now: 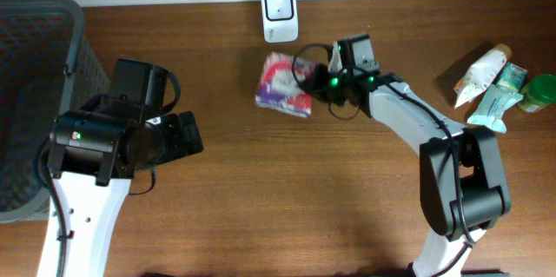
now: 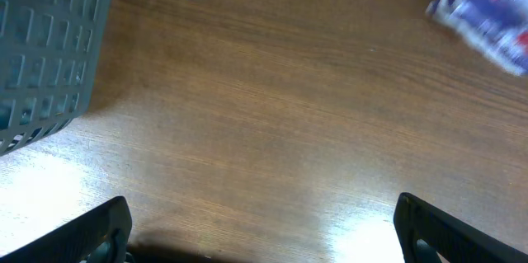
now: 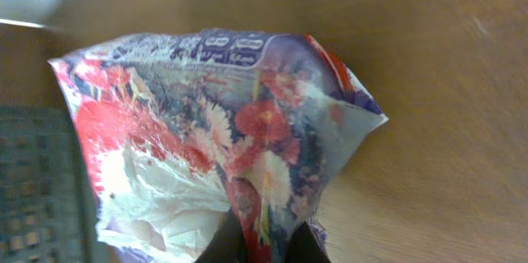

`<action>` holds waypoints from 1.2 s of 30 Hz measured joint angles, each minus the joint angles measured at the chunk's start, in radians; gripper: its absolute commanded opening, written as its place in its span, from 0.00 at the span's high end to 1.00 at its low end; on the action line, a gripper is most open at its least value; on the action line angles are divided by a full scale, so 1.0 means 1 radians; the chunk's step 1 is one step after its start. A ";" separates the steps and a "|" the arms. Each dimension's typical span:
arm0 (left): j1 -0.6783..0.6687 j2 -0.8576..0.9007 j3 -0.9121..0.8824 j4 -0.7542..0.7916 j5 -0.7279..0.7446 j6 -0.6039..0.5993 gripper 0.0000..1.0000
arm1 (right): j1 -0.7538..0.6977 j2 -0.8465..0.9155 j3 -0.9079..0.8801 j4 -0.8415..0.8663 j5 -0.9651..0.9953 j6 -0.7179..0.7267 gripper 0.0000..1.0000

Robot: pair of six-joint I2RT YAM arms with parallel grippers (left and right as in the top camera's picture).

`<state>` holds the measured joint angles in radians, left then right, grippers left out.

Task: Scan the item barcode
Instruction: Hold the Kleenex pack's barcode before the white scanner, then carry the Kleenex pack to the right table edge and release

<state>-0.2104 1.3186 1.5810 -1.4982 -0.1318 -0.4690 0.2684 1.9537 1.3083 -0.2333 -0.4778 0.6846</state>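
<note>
**Brown wooden table: floral packet pinched by right arm, scanner at far edge**

Item 1. Floral packet (image 1: 284,84): soft plastic wrapper printed with red, white and purple flowers. It sits near the far edge of the table (image 1: 261,199), about midway along it and just in front of the scanner. Its right end is caught in the right gripper. The right wrist view shows the wrapper (image 3: 223,131) crumpled and puckered at the pinch. Whether its underside rests on the table cannot be told. No barcode can be made out on the faces shown.

Item 2. Scanner (image 1: 280,13): small white unit with a dark window, standing at the far edge.

Item 3. Right gripper (image 1: 320,82): closed down tight on the packet's edge, fingers (image 3: 219,246) meeting through the film.

Item 4. Left gripper (image 1: 187,134): jaws spread fully wide, holding nothing, over bare wood toward the left side of the table. The left wrist view shows its two dark fingers (image 2: 91,234) far apart, with the packet (image 2: 487,16) blurred and well away.

Item 5. Basket (image 1: 35,69): dark grey lattice, at the left edge.

Item 6. Loose goods at the right edge: a white pouch (image 1: 482,70), a pale green packet (image 1: 493,105), a green bottle (image 1: 540,93), lying close together.
</note>
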 measured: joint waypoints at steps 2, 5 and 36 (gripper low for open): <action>0.000 0.000 0.000 -0.001 0.000 0.000 0.01 | 0.000 0.004 0.162 0.077 0.014 -0.001 0.96; 0.000 0.000 0.000 -0.001 0.000 0.000 0.01 | 0.001 0.000 0.225 0.224 0.109 0.009 0.96; 0.000 0.000 0.000 0.000 0.000 0.000 0.01 | -0.539 0.244 0.670 -0.489 0.451 0.125 0.25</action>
<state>-0.2104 1.3186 1.5810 -1.4986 -0.1318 -0.4690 -0.2703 2.1975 1.9781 -0.7223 -0.0273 0.8093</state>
